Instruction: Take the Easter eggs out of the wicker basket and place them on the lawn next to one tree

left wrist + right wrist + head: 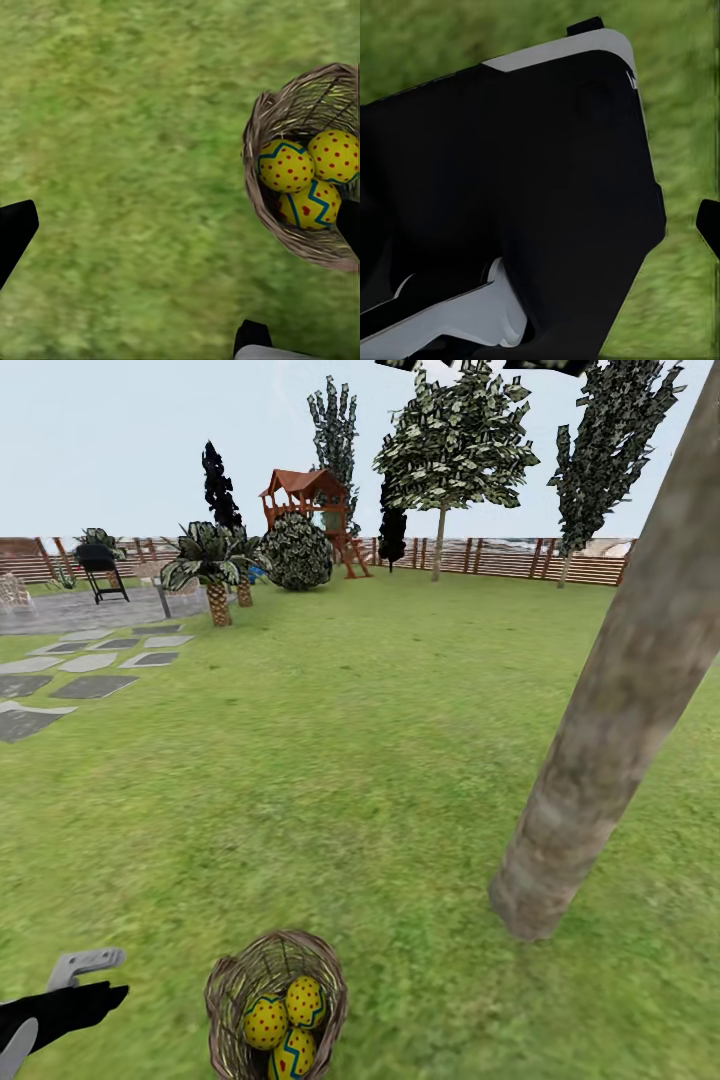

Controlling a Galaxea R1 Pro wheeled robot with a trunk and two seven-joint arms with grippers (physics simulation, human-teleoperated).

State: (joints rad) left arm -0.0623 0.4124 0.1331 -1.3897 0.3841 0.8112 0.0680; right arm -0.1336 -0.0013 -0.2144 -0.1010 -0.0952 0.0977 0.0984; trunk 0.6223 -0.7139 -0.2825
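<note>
So nothing's really done yet: the left gripper (85, 972) sits low at the near left with its jaws apart and empty, just left of the wicker basket (228, 982), and all three Easter eggs (287, 1015) are bunched together inside it on the lawn (350, 760). The tree (610, 730) with the thick mottled trunk stands near, just to the right and a bit farther out, so every egg has yet to be lifted out and set by its base; can't tell what the right gripper is doing, the right wrist view is mostly dark arm housing over grass. Around it there's grey paving (70, 670) and a grill (100, 565) far left, short palms (212, 570), a playhouse (310, 500) and a slatted fence (500, 555) along the back.
</note>
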